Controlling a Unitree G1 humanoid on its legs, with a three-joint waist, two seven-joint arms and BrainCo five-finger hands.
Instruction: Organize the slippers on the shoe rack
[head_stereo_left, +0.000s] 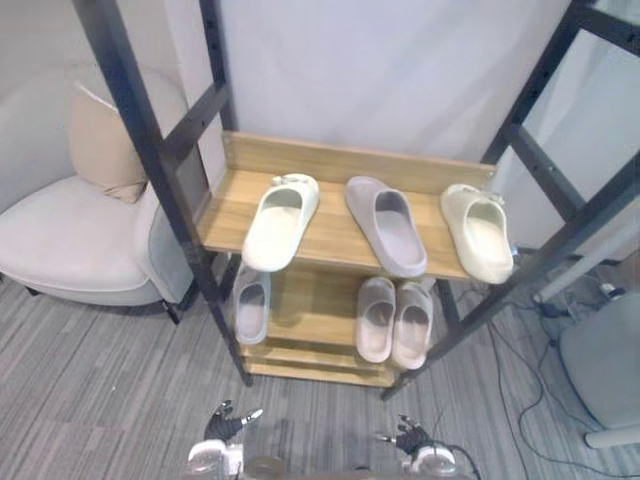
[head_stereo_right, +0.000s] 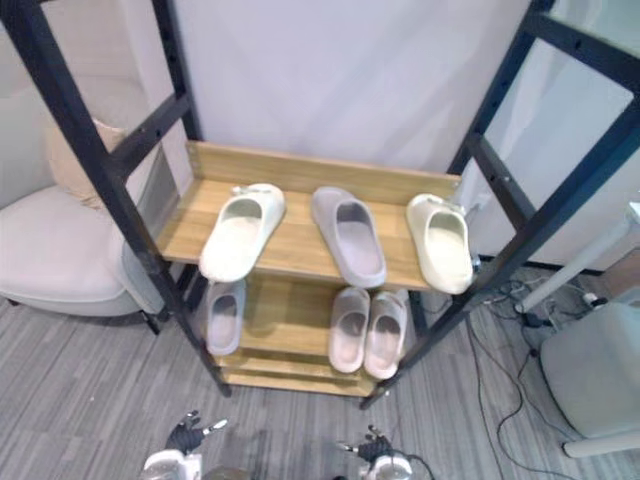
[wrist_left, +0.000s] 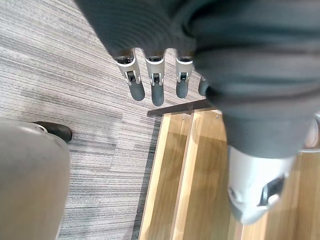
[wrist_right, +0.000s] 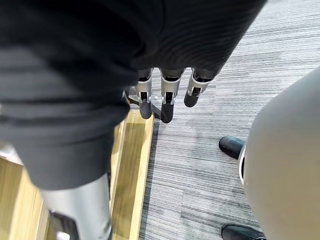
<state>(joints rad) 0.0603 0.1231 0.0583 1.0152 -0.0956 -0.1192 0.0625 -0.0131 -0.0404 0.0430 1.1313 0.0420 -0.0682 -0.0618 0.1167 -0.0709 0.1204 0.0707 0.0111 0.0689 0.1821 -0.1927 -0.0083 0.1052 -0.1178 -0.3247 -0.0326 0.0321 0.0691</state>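
Observation:
The shoe rack (head_stereo_left: 330, 155) has a black frame and wooden shelves. Its upper shelf holds a cream slipper (head_stereo_left: 282, 220) on the left, a mauve-grey slipper (head_stereo_left: 387, 224) in the middle and a second cream slipper (head_stereo_left: 478, 230) on the right, all with toes away from me. On the lower shelf a grey slipper (head_stereo_left: 252, 305) lies at the left, and two pale slippers (head_stereo_left: 376, 318) (head_stereo_left: 412, 322) lie side by side at the right. My left hand (head_stereo_left: 225, 425) and right hand (head_stereo_left: 410, 437) hang low in front of the rack, above the floor. Both are open with straight fingers (wrist_left: 156, 85) (wrist_right: 167, 100) and hold nothing.
A cream armchair (head_stereo_left: 70, 230) with a beige cushion (head_stereo_left: 100, 140) stands just left of the rack. On the right are a grey seat (head_stereo_left: 605, 360) and cables (head_stereo_left: 535, 335) on the striped grey carpet. A white wall is behind the rack.

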